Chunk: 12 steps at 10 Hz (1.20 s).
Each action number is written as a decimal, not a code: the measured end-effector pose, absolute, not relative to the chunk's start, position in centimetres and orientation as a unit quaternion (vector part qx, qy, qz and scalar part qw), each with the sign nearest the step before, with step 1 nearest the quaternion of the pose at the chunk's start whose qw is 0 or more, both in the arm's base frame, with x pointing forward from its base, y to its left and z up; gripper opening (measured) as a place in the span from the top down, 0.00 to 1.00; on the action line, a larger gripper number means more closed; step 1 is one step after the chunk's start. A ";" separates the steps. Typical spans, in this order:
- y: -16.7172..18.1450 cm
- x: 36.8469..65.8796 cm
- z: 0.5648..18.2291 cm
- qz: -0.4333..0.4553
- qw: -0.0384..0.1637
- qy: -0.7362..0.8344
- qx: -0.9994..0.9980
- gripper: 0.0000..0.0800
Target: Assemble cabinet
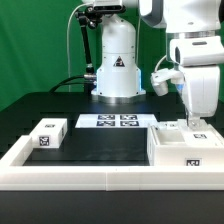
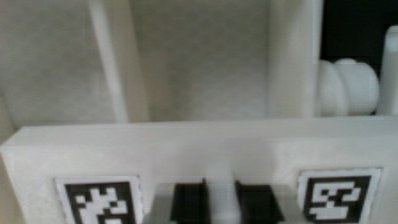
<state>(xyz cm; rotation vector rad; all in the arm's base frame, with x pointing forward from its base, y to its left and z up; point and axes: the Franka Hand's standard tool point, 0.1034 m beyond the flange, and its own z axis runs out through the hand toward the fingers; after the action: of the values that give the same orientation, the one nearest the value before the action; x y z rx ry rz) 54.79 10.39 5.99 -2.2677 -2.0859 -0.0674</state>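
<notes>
The cabinet body, a large white box with marker tags, lies at the exterior view's right, against the border frame. My gripper comes straight down onto a separate tagged part in its open top. In the wrist view that part's tagged face fills the lower half, with the body's hollow inside and its ribs beyond. My gripper sits between the two tags. Its dark fingers stand close together with only a thin white strip between them, and the strip is most likely held. A small white cabinet block with tags lies at the exterior view's left, far from the gripper.
The marker board lies flat in the middle, in front of the robot base. The long low white border frame runs along the front and up the left side. A white rounded part shows beside the body.
</notes>
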 end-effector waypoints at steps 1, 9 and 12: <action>10.3 55.4 6.0 -0.023 0.029 -0.675 -0.737 0.91; 10.0 57.5 6.0 -0.024 0.031 -0.671 -0.740 0.91; 10.0 57.5 5.9 -0.023 0.031 -0.671 -0.740 0.67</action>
<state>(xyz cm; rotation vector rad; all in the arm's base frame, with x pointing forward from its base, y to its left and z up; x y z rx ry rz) 57.46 10.04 5.87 -2.2796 -2.0682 -0.0713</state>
